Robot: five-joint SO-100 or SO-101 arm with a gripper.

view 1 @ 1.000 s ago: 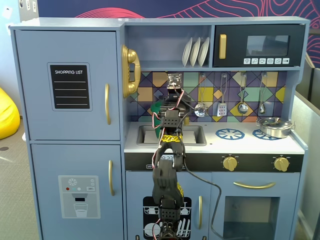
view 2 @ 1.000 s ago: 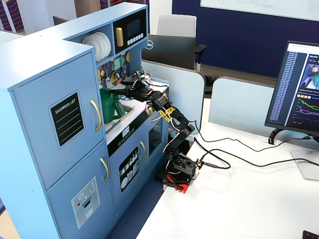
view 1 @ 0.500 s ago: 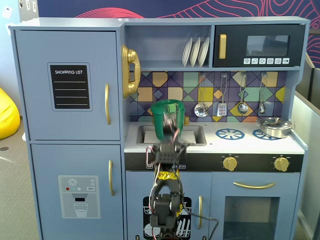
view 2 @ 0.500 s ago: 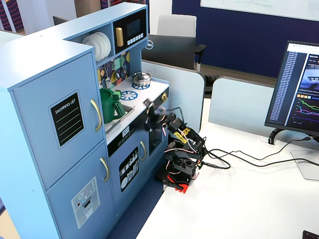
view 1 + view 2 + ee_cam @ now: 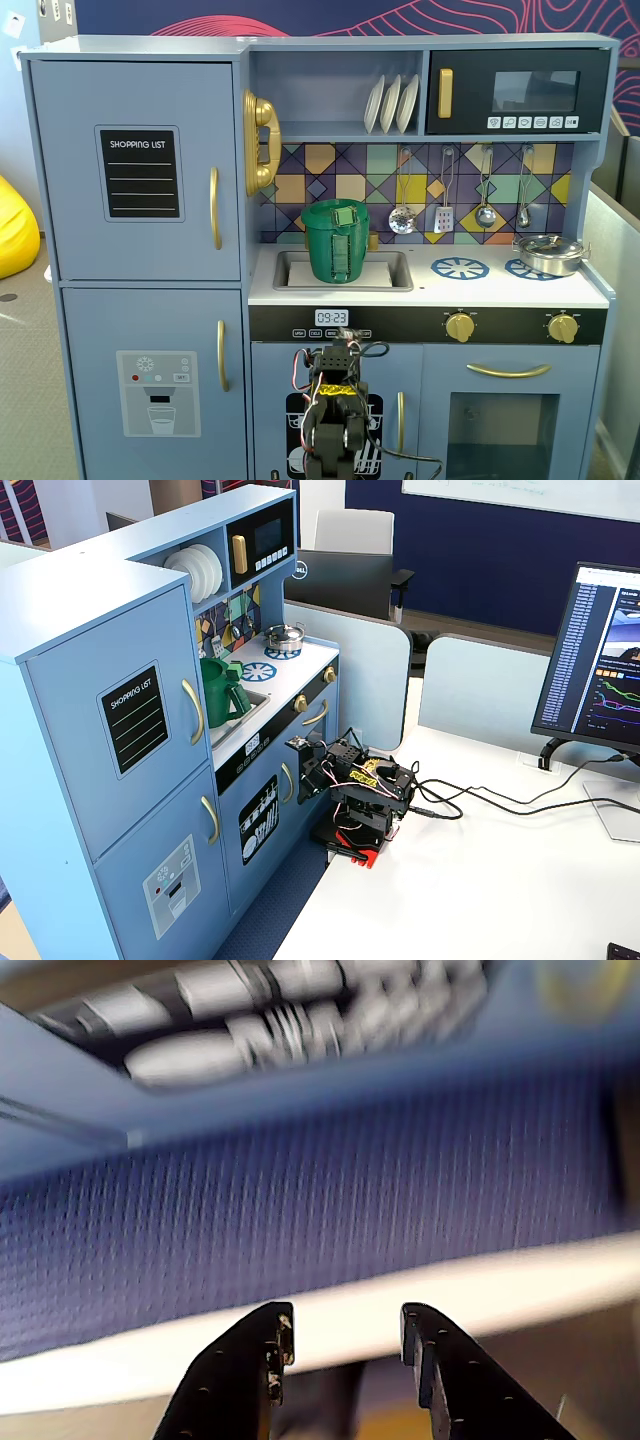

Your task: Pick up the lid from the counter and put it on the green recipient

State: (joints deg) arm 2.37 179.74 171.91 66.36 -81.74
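Observation:
The green recipient point(image 5: 335, 250) stands in the sink of the toy kitchen, its ribbed strap handle facing the camera; it also shows in a fixed view point(image 5: 222, 695). The lid point(image 5: 325, 213) lies flat on top of it as a lighter green disc; its knob is too small to make out. My gripper point(image 5: 345, 1345) is open and empty, well below the counter, and in the wrist view it faces the blue carpet and a white table edge. In a fixed view the folded arm point(image 5: 335, 410) sits in front of the lower cupboard, with its gripper point(image 5: 300, 752) pointing toward the kitchen.
A silver pan point(image 5: 548, 252) sits on the right burner beside a bare blue burner ring point(image 5: 460, 268). Utensils point(image 5: 445, 215) hang on the back wall. The arm's base stands on a white desk point(image 5: 480, 880) with cables point(image 5: 480, 800) and a monitor point(image 5: 600, 670).

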